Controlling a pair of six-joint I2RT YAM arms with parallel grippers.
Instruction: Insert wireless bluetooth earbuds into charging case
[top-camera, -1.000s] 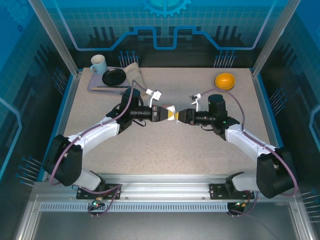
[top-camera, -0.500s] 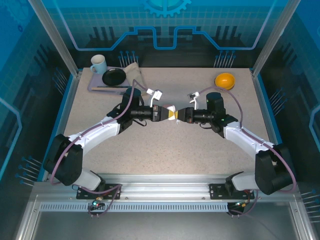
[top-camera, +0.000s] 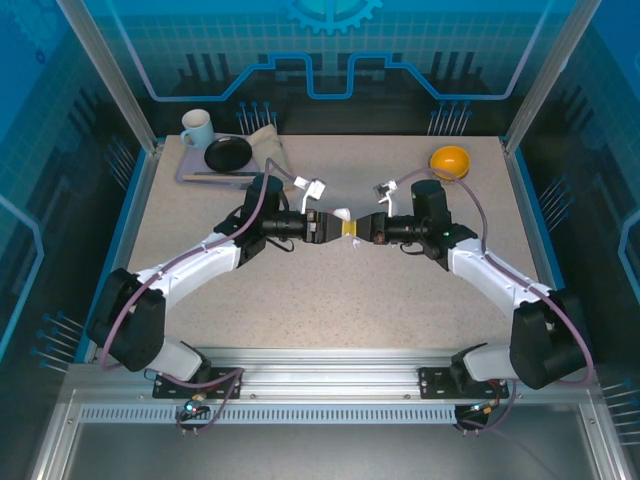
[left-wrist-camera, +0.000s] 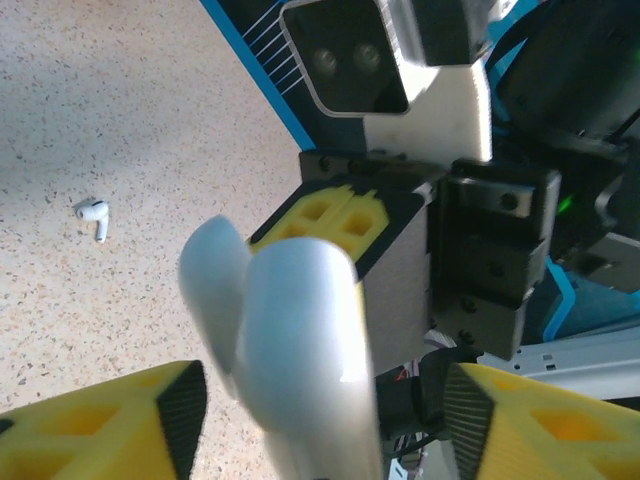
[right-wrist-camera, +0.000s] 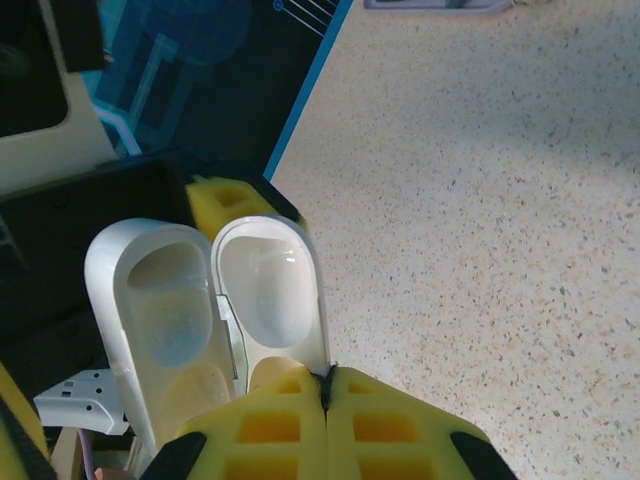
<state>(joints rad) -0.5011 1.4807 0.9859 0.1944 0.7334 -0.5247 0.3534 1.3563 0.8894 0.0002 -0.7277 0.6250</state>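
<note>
Since a second ago: right arm has barely moved; the gap between the two wrists over mid-bench is unchanged, and the white case still sits between them as a handover.
Case: open, white, lid hinged back, both hollows empty (right-wrist-camera: 215, 300); seen from its back in the left wrist view (left-wrist-camera: 290, 350); in the top view a small white shape between the claws (top-camera: 343, 216).
Right claw: shut on the case's lower end, yellow pads meeting under the hinge (right-wrist-camera: 325, 415); in the top view it comes in from the right (top-camera: 358, 229).
Left claw: fingers parted wide to either side of the case, not touching it (left-wrist-camera: 310, 425); it looks to have let go.
Earbud: one white bud lies on the bench (left-wrist-camera: 94, 214), stem pointing toward the near side of the left wrist view, well apart from the case.
Which way: bud lies up and left of the left claw in its own view, and the free left claw is the nearer one.
Long axis: case points along the line between the two wrists, hollows facing the right wrist camera.
Next, likely: left claw closes on the case again.
</note>
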